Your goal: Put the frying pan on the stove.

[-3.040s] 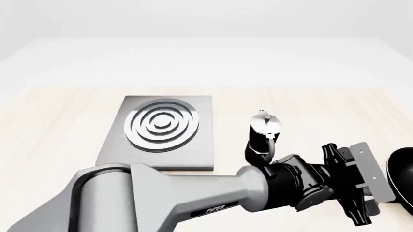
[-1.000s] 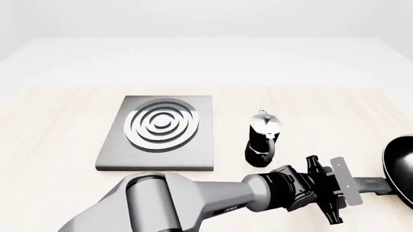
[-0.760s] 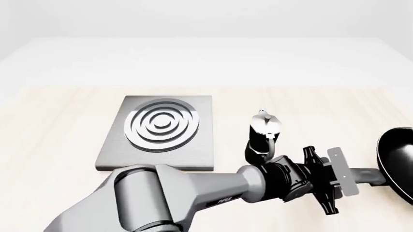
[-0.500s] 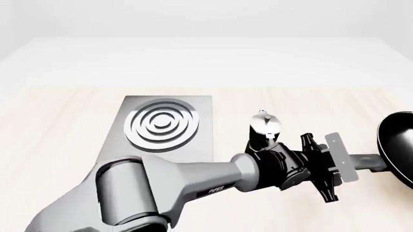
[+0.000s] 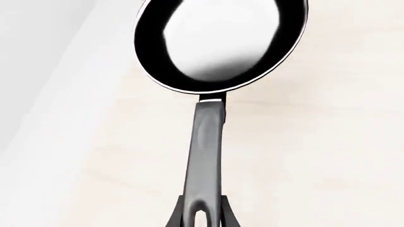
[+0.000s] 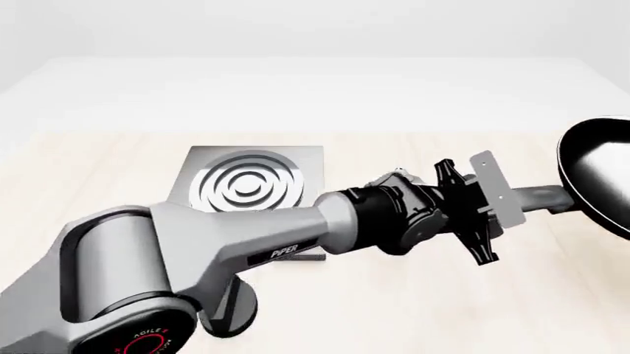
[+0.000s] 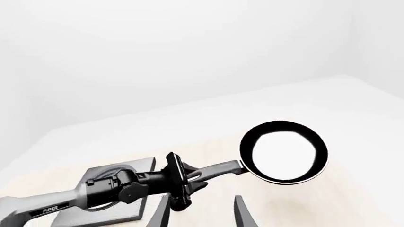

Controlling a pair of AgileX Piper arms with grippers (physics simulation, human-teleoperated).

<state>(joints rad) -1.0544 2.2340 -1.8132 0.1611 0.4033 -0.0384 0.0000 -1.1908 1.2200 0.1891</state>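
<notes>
The frying pan is black with a pale glossy inside and hangs in the air at the far right, clear of the table. My left gripper is shut on the end of its long dark handle. In the left wrist view the pan lies straight ahead, and the fingers clamp the handle at its oval hole. The stove, a grey slab with ringed burner, lies left of the pan, partly behind my left arm. My right gripper is open and empty, looking at the pan from behind.
The black moka pot with silver lid stands right of the stove, almost wholly hidden behind my left arm. The stove also shows in the right wrist view under the left arm. The light wooden table stretches around them.
My left gripper has lifted the pan by its handle, up off the table and farther from me. The arm now covers the moka pot and part of the stove.
</notes>
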